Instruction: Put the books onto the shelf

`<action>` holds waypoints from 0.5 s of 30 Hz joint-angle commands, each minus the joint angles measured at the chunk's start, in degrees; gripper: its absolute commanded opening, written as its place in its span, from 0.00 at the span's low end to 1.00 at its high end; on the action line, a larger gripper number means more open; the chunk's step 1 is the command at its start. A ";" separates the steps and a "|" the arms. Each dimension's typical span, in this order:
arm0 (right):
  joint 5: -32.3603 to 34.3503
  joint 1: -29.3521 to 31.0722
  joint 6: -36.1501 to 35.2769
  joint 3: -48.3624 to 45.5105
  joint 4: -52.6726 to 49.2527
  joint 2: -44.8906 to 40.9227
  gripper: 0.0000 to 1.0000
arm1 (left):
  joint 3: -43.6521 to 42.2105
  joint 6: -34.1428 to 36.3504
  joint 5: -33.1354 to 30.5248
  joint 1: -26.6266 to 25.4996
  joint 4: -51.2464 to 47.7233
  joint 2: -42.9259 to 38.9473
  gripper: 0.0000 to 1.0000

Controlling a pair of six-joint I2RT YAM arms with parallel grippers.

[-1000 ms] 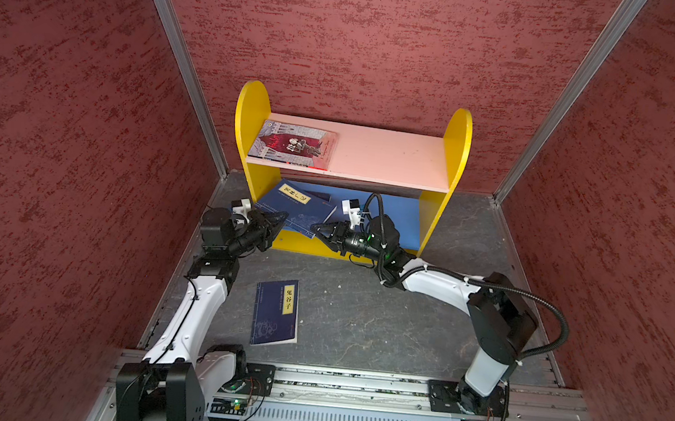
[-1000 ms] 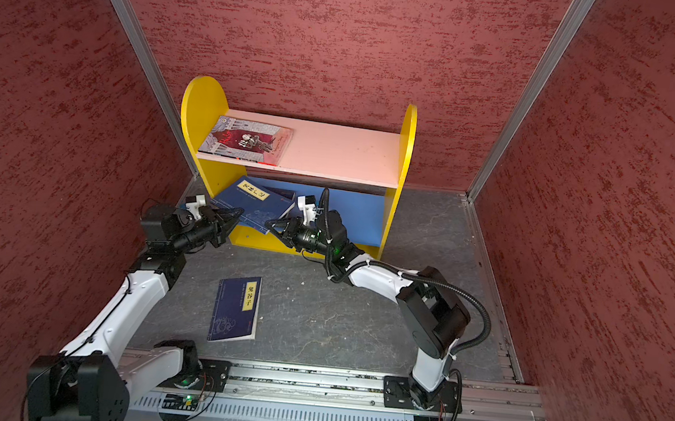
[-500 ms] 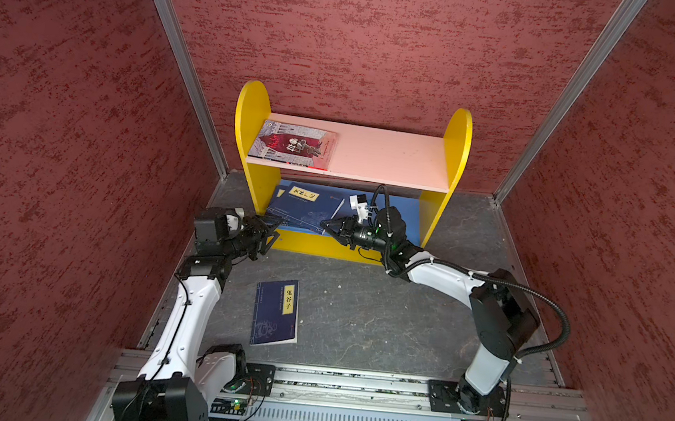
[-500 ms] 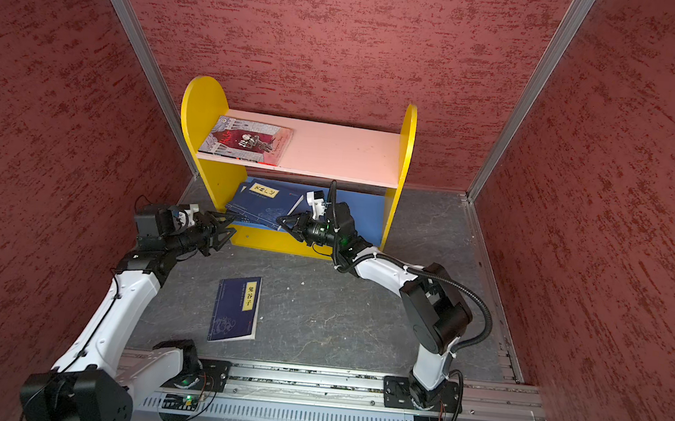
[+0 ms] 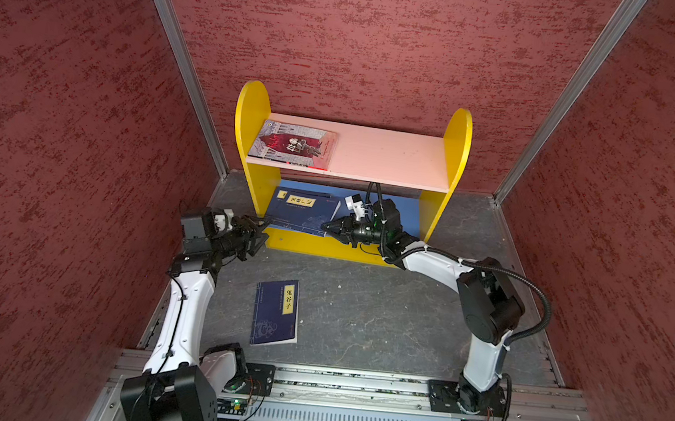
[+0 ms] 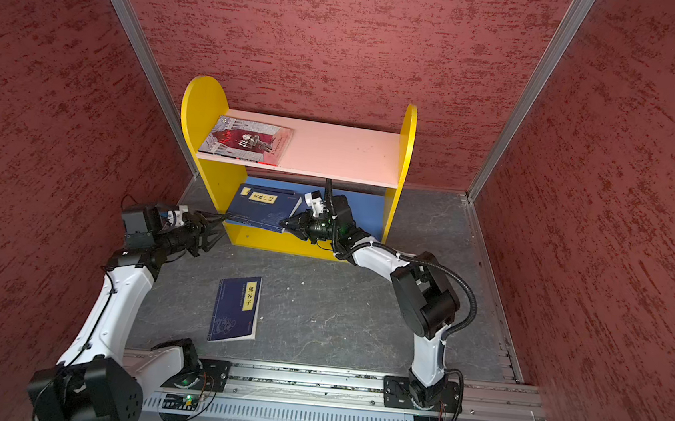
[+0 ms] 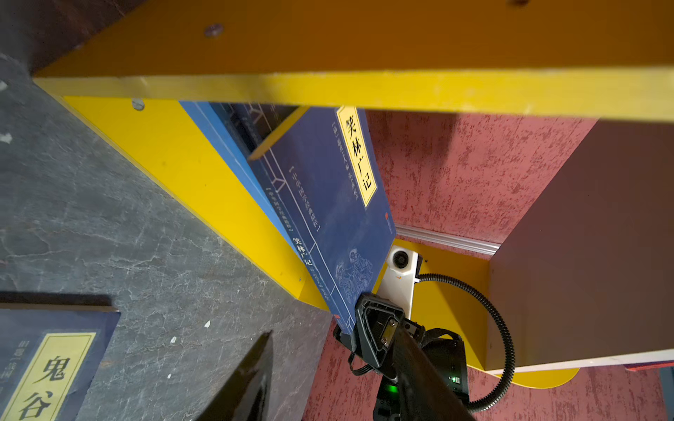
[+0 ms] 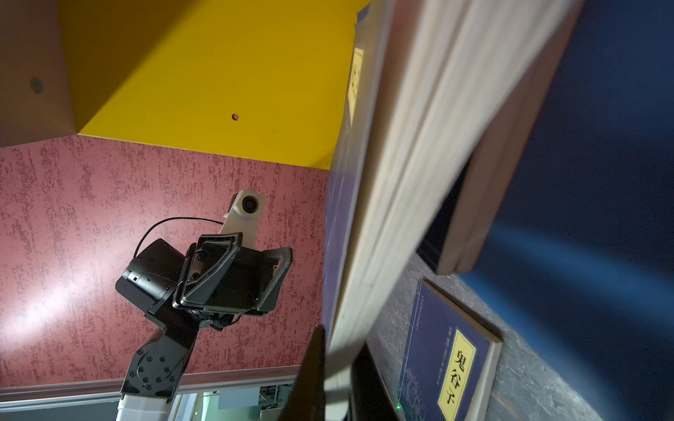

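Observation:
The shelf [image 5: 390,158] stands against the back wall. A red-and-grey book [image 5: 293,144] lies flat at the left of its pink upper board. On the blue lower board a navy book [image 5: 306,213] lies on top of another navy one, its front edge over the yellow front rail. My right gripper [image 5: 328,228] is shut on that top book's front right corner; the right wrist view shows its page edges [image 8: 419,164] pinched in the right gripper [image 8: 337,364]. My left gripper [image 5: 261,232] is open and empty, just off the stack's left corner. Another navy book [image 5: 275,312] lies on the floor.
The shelf's yellow side panels [image 5: 251,129] and front rail [image 5: 324,246] bound the lower opening. Red walls enclose the grey floor [image 5: 381,307] on three sides. The metal rail [image 5: 354,384] carrying both arm bases runs along the front.
My left gripper has opened, let go of the navy stack and drawn back to the left. The right gripper has lowered the top book and shifted it slightly to the right.

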 commanded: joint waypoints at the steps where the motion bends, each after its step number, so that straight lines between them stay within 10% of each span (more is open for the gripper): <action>1: -0.40 -0.45 0.97 1.30 6.55 -0.20 0.00 | 2.32 1.27 4.48 2.71 1.75 0.45 0.54; 15: -1.10 -1.29 -6.77 10.99 -9.15 4.87 0.00 | 0.89 -1.78 8.34 4.96 7.88 0.83 0.55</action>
